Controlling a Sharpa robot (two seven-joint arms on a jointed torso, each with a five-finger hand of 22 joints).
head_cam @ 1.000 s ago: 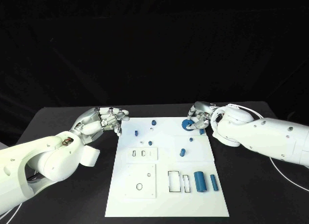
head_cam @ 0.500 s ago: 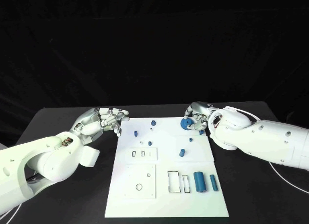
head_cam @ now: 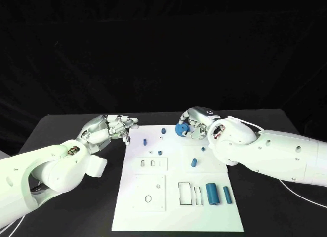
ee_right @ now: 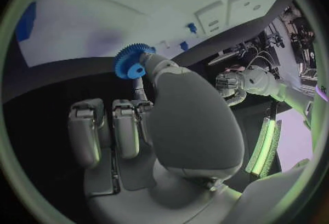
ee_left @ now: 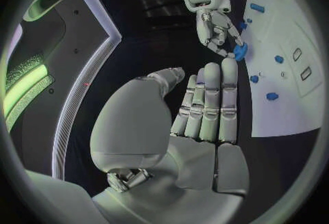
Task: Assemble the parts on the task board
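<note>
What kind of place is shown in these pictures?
Probably a robotics test bench: a black table carries a white task board with small blue parts, and the right hand holds a blue gear.

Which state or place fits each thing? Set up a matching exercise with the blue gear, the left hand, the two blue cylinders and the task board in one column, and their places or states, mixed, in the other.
Things
1. blue gear
2. left hand
3. two blue cylinders
4. task board

Places or states
A. white, lying in the middle of the black table
B. pinched in the right hand over the board's far edge
C. lying side by side near the board's near right corner
D. holding nothing, beside the board's far left corner

Pairs: 1-B, 2-D, 3-C, 4-A
</note>
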